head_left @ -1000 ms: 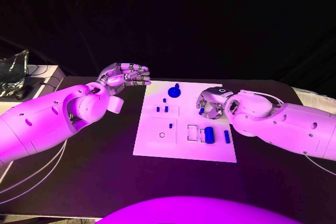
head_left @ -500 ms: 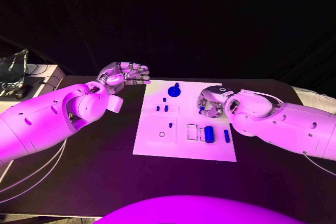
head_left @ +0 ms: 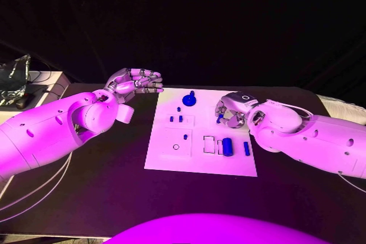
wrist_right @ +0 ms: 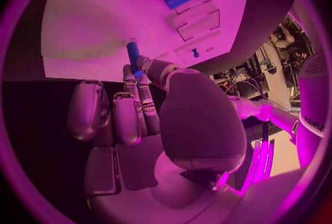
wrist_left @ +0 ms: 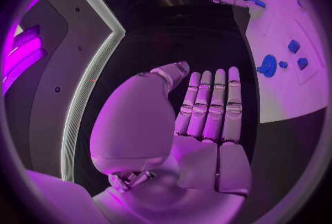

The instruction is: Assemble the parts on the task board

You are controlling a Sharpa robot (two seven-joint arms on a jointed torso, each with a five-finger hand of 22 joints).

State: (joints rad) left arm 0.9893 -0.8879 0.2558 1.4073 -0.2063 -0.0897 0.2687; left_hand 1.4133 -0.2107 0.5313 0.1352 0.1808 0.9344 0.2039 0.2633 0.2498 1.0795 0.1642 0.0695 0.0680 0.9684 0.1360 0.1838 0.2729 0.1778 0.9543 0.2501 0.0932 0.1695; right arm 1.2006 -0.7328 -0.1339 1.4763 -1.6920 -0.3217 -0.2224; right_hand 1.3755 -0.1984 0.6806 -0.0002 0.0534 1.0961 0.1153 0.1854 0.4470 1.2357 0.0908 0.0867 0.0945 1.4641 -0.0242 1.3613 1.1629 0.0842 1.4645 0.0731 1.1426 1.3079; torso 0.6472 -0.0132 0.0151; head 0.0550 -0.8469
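The right hand point(head_left: 232, 113) pinches a small peg point(wrist_right: 133, 57) over the board point(head_left: 200, 164); left hand point(head_left: 136, 81) is open, holding nothing; most parts point(head_left: 227, 146) still lie loose

Parts point(head_left: 227, 146) on task board point(head_left: 200, 167)

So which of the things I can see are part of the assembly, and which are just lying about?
Part of the job:
task board
blue peg pinched by the right hand
blue round part
large blue cylinder

Just lying about:
cables and silvery gear beside the table
left hand, holding nothing
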